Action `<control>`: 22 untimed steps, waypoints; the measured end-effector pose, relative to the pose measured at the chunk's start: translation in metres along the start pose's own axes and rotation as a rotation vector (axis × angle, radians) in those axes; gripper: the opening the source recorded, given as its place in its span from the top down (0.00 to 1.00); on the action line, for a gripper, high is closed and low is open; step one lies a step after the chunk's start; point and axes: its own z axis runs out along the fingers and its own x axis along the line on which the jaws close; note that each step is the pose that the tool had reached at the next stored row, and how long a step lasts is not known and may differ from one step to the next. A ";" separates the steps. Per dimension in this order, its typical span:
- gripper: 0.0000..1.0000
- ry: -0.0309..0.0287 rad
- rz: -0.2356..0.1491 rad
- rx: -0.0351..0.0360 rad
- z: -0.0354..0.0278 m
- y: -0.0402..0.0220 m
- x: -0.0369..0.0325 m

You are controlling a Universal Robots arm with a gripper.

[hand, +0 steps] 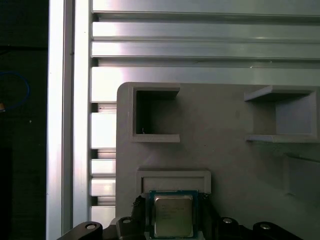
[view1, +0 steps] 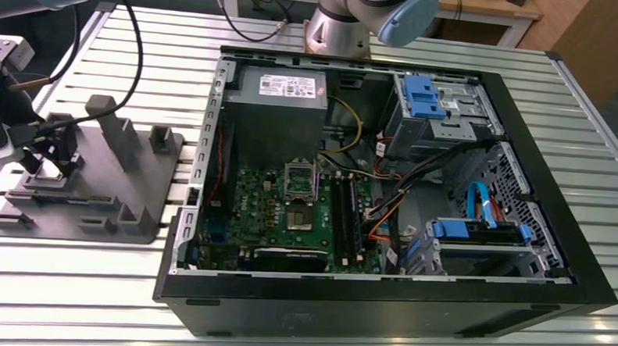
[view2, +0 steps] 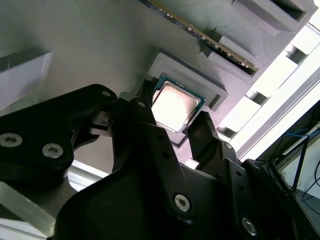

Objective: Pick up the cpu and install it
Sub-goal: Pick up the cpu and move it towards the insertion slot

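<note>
On the slatted aluminium table [view1: 73, 319], we find the gripper [view2: 173, 114] at the grey plastic tray [hand: 225, 165], fingers [view2: 150, 135] open, empty, astride the cpu [hand: 172, 216] lying flat in its recess by the tray's edge: pick-up in hand, we judge, needing an even squeeze on its rims.

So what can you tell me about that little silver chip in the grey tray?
The cpu is a small flat square: a pale silvery metal top on a thin green board that rims it. It lies flat, face up, in a shallow framed recess of the grey plastic tray. The black end effector hangs right over it; whether it touches the chip cannot be told.
</note>
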 end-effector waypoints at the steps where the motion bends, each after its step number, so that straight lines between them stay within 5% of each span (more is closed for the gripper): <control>1: 0.45 0.0000 0.000 0.0000 0.0001 0.0000 0.0000; 22: 0.53 -0.0002 0.000 -0.0001 -0.0021 0.0001 -0.0002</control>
